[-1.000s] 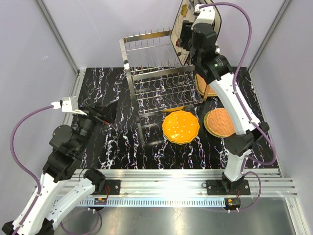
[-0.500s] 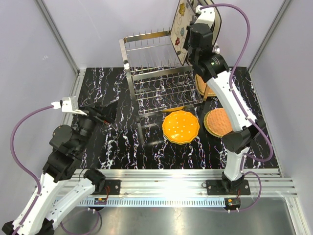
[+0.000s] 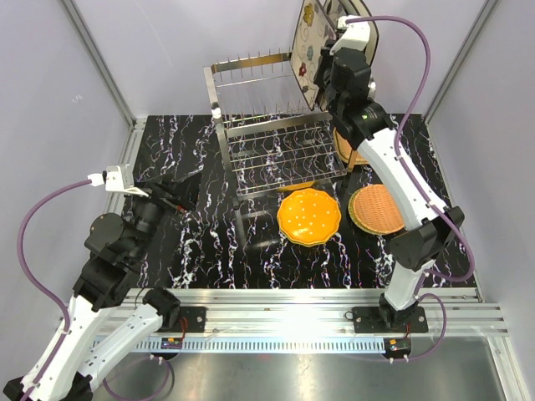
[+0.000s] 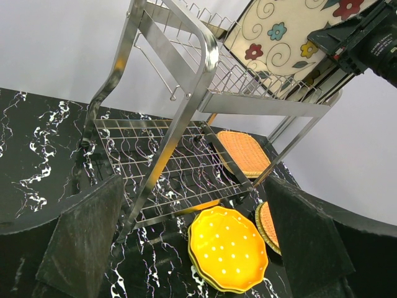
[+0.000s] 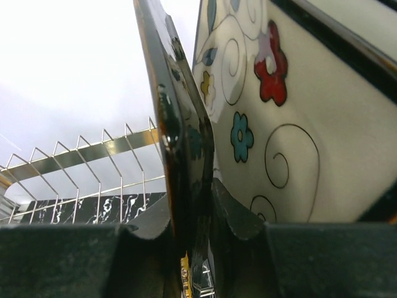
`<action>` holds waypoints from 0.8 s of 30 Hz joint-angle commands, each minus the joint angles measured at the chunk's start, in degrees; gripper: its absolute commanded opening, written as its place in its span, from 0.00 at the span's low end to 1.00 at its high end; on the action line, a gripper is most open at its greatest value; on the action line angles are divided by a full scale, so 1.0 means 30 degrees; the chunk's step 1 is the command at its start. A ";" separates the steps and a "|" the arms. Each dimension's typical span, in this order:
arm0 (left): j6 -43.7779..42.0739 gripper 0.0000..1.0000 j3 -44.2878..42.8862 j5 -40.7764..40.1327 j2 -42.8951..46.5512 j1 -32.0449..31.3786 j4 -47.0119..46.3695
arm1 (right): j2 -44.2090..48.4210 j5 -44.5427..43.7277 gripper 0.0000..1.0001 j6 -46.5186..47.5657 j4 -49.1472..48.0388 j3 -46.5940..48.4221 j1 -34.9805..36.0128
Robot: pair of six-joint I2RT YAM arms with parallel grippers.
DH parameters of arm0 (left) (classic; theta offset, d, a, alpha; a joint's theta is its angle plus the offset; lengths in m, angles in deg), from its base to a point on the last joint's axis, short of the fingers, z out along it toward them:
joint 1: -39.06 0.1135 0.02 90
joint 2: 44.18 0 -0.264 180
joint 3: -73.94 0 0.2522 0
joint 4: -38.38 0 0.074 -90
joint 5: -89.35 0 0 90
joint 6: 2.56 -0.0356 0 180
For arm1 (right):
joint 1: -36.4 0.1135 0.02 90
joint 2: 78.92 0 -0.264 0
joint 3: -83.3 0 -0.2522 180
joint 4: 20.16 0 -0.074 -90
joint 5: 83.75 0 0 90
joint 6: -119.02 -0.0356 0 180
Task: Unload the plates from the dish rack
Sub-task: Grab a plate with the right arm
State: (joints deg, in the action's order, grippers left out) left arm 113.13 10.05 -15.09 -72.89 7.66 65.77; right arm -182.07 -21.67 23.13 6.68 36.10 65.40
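Currently, the right gripper [image 3: 322, 73] is clamping the dark rim of a square flowered plate [image 3: 311, 38] at the far right end of the dish rack [image 3: 276, 159], above its upper tier. In the right wrist view the rim is sitting edge-on between the two fingers [image 5: 239, 226]. Whether the plate's lower edge is clearing the prongs cannot be told. A second square flowered plate [image 5: 298, 136] is standing just to its right.

The rack is occupying the far middle of the bench [image 3: 217, 251]. Bare marbled surface is lying left of the rack and along the near edge. Right of the rack, plates are taking up the surface. Pale walls [image 3: 84, 75] are enclosing the left, far and right sides.

Compared with one second ago, the right gripper has narrowed onto the rim, and the held plate is sitting at about the same height. The left arm and the plates on the bench are not shifting.

Count:
- one rack
- two square flowered plates
- two woven tan plates, the near one [image 3: 376, 207] on the right and the far one [image 4: 245, 152] beside the rack
- one orange scalloped plate [image 3: 308, 215], with a second rim showing beneath it

The left gripper [image 3: 177, 190] is hovering near left, jaws wide and holding nothing.
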 commanded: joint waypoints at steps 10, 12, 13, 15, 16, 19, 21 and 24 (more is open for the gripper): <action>-0.0185 0.99 -0.0400 -0.0139 -0.0391 0.0065 -0.0939 | 0.1250 0.0226 0.00 0.3925 -0.8079 0.0045 -0.0026; -0.0185 0.99 -0.0429 -0.0110 -0.0450 0.0065 -0.0939 | 0.1250 0.0196 0.00 0.4336 -0.8753 0.0045 -0.0055; -0.0185 0.99 -0.0458 -0.0110 -0.0450 0.0036 -0.0939 | 0.1279 0.0167 0.00 0.4424 -0.8929 0.0045 -0.0026; -0.0214 0.99 -0.0459 -0.0080 -0.0508 0.0065 -0.0997 | 0.1279 0.0225 0.00 0.4600 -0.9486 0.0045 -0.0026; -0.0215 0.99 -0.0487 -0.0051 -0.0566 0.0065 -0.0969 | 0.1337 0.0254 0.00 0.4629 -0.9777 0.0074 -0.0026; -0.0185 0.99 -0.0517 -0.0051 -0.0596 0.0065 -0.0998 | 0.1221 0.0254 0.00 0.4776 -1.0130 0.0308 -0.0026; -0.0215 0.99 -0.0517 -0.0022 -0.0596 0.0065 -0.0998 | 0.1162 0.0284 0.00 0.4951 -1.0365 0.0455 -0.0026; -0.0215 0.99 -0.0546 -0.0051 -0.0625 0.0065 -0.0998 | 0.1103 0.0342 0.00 0.5215 -1.0863 0.0660 -0.0026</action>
State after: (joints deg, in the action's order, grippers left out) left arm 113.13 10.05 -15.04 -74.09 7.66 65.57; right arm -182.09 -20.03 36.25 -5.52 33.48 65.44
